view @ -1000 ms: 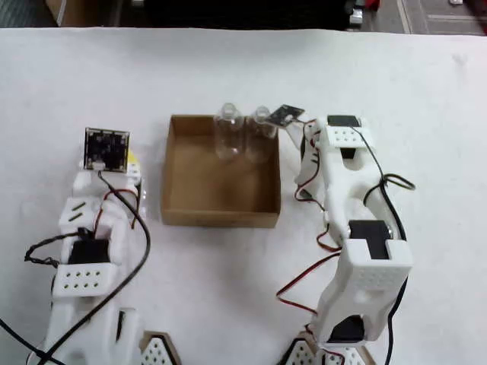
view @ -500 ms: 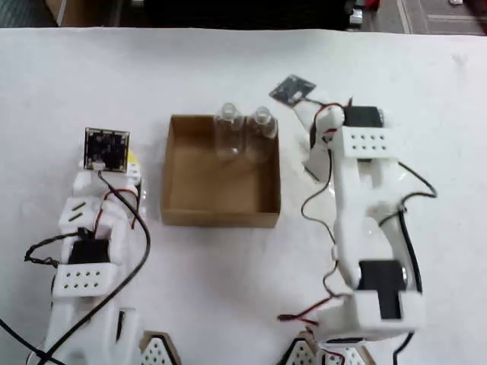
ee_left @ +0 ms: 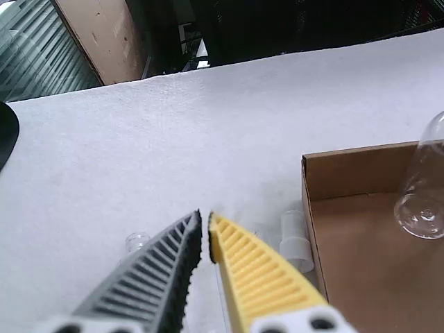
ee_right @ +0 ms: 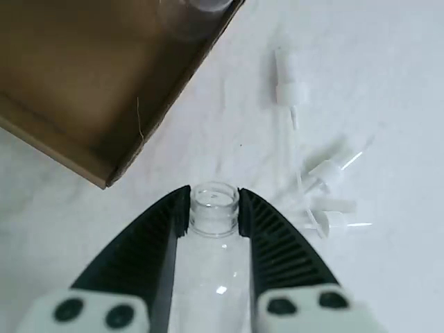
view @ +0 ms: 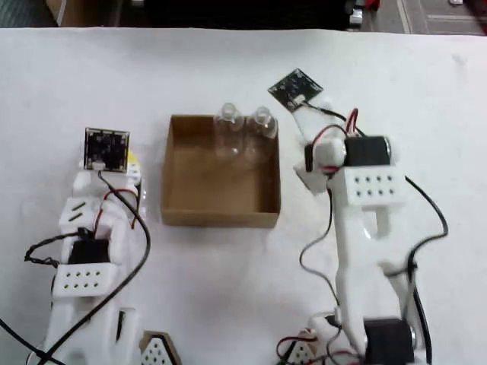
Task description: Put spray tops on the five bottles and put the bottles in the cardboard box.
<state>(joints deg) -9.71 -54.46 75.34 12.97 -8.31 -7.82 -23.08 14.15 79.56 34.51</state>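
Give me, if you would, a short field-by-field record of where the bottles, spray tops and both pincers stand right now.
Right pincer: shut on the neck of a clear bottle with no top on it, beside the cardboard box
Left pincer: shut, holding nothing, over the table left of the box
In the box: two bottles, upright at its far wall
Spray tops: several lying loose on the table near the held bottle
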